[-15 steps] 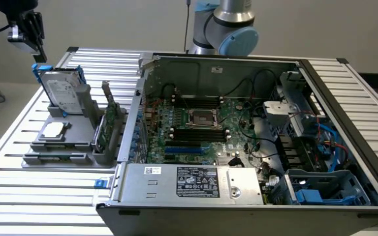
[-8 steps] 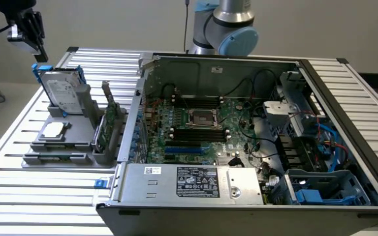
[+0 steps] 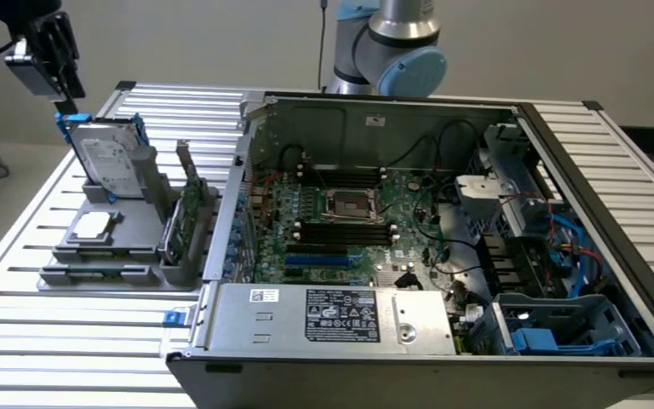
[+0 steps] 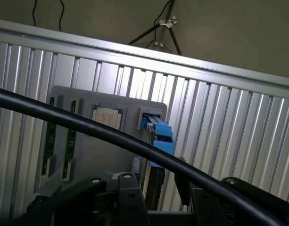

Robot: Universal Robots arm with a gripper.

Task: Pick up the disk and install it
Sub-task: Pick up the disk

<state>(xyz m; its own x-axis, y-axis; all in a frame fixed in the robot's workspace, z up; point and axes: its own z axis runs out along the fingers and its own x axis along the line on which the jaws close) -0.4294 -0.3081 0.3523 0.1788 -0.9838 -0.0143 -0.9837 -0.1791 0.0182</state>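
The disk (image 3: pixel 111 158) stands on edge in a grey holder (image 3: pixel 106 256) on the slatted table, at the exterior view's left. Its white label faces the camera and blue rails run along its edges. My gripper (image 3: pixel 68 106) hangs just above the disk's top corner, with the fingers pointing down. In the wrist view I look down along the disk's blue rail (image 4: pixel 158 134). The gripper (image 4: pixel 153 188) is open, and the jaws stand apart on either side of the disk's upper edge without holding it.
The holder also carries a small square silver chip (image 3: pixel 94 226) (image 4: pixel 106 117) and an upright green card (image 3: pixel 191 204). An open computer case (image 3: pixel 395 213) lies at the exterior view's right, with a blue drive cage (image 3: pixel 565 328). A black cable (image 4: pixel 87 125) crosses the wrist view.
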